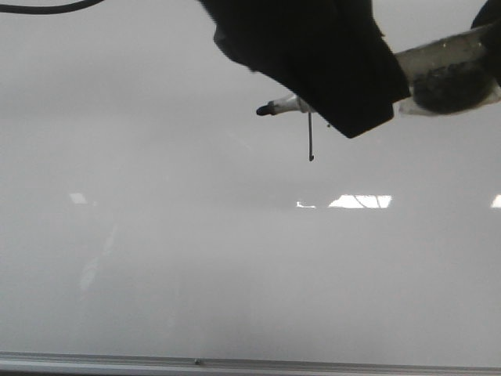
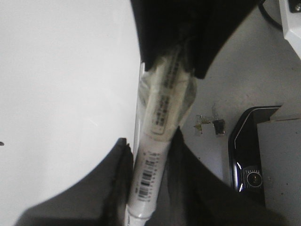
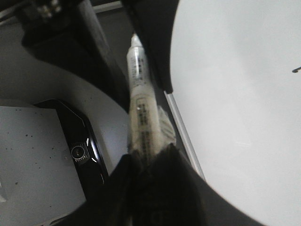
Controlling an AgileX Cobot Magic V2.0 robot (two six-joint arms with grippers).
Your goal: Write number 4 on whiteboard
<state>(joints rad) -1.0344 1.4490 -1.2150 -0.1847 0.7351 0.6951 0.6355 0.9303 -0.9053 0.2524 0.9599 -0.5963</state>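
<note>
The whiteboard (image 1: 235,274) is glossy pale grey and fills the front view. It also shows in the left wrist view (image 2: 61,84) and the right wrist view (image 3: 235,94). Of the number 4, only one thin vertical black stroke (image 1: 311,139) shows, just below the marker. The white marker (image 1: 286,105) lies level over the board, its black tip pointing left. My left gripper (image 1: 333,94) is shut on the marker's barrel (image 2: 149,165) near the tip. My right gripper (image 3: 148,157) is shut on the marker's taped rear end (image 3: 143,127), at the front view's top right (image 1: 487,35).
A thin silver edge (image 1: 235,362) runs along the board's near side. Bright light reflections (image 1: 360,201) lie on the board. Beside the board stand a black device with a round dial (image 2: 251,169) and a grey box (image 3: 33,155). A black cable (image 1: 47,8) crosses the top left.
</note>
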